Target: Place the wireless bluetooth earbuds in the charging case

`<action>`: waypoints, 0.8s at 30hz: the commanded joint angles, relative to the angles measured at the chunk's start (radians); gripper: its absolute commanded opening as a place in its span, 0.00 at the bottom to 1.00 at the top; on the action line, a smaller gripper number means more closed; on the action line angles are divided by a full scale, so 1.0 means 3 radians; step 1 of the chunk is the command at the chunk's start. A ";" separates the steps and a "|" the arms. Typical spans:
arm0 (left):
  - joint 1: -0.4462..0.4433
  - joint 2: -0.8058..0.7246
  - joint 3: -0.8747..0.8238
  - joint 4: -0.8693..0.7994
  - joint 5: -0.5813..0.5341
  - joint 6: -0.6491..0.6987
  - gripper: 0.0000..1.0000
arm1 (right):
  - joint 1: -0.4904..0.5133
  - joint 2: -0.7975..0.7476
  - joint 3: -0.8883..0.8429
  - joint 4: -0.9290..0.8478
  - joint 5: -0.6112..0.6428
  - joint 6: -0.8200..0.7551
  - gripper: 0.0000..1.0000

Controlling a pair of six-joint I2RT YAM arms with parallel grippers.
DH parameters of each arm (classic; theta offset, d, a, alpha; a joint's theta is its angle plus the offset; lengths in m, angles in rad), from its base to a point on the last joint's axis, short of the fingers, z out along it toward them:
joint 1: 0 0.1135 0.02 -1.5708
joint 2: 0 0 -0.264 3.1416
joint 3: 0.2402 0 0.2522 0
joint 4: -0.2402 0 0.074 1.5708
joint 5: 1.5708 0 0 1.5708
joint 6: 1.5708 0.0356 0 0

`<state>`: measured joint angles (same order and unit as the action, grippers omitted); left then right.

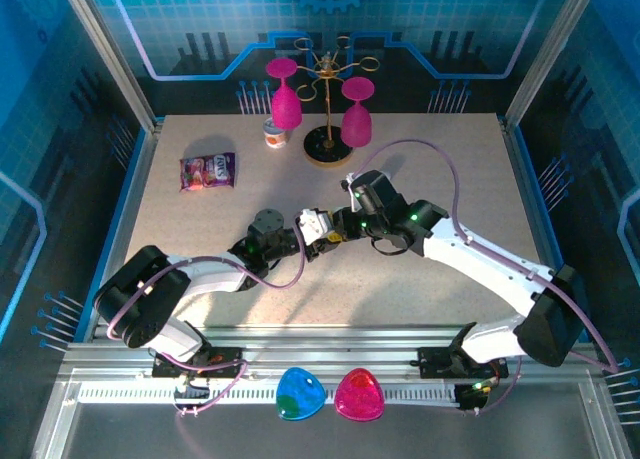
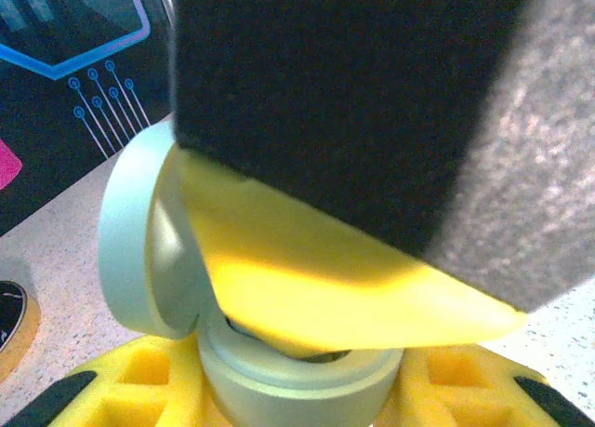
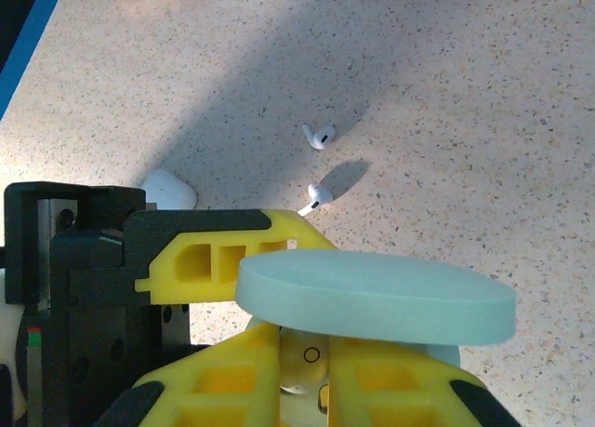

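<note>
The mint charging case [image 2: 297, 380] sits between the yellow fingers of my left gripper [image 2: 299, 394], which is shut on its body; its lid [image 2: 130, 250] stands open. My right gripper [image 3: 307, 353] is shut on a white earbud [image 3: 309, 364] and reaches down into the case mouth, right under the mint lid [image 3: 372, 297]. In the top view the two grippers meet at mid-table, left gripper [image 1: 312, 231] against right gripper [image 1: 335, 229]. Two more earbuds lie on the table beyond them, the farther earbud [image 3: 319, 135] and the nearer earbud [image 3: 318, 197].
A white case [image 3: 169, 189] lies on the table by the left gripper. A purple snack packet [image 1: 207, 171] is at the back left. A gold rack [image 1: 328, 144] with pink glasses [image 1: 285, 104] and a small cup [image 1: 275, 134] stand at the back.
</note>
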<state>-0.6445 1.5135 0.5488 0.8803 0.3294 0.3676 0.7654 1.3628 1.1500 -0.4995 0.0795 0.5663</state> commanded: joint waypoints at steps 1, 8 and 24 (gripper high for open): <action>0.0001 -0.0008 0.0090 0.0145 0.0052 -0.0003 0.28 | 0.0026 -0.0201 -0.0007 0.0022 0.0043 -0.0113 0.16; 0.0022 -0.0031 0.0058 0.0135 0.0063 -0.0018 0.28 | -0.0094 -0.0365 -0.0104 0.0032 -0.0010 -0.0135 0.16; 0.0141 -0.0175 0.0073 0.0096 0.0476 -0.0454 0.28 | -0.0257 -0.0500 -0.0214 -0.0109 -0.0011 -0.0375 0.16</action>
<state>-0.6113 1.4876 0.5488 0.8875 0.4240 0.2771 0.7010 1.2259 1.1007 -0.5102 0.0750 0.4801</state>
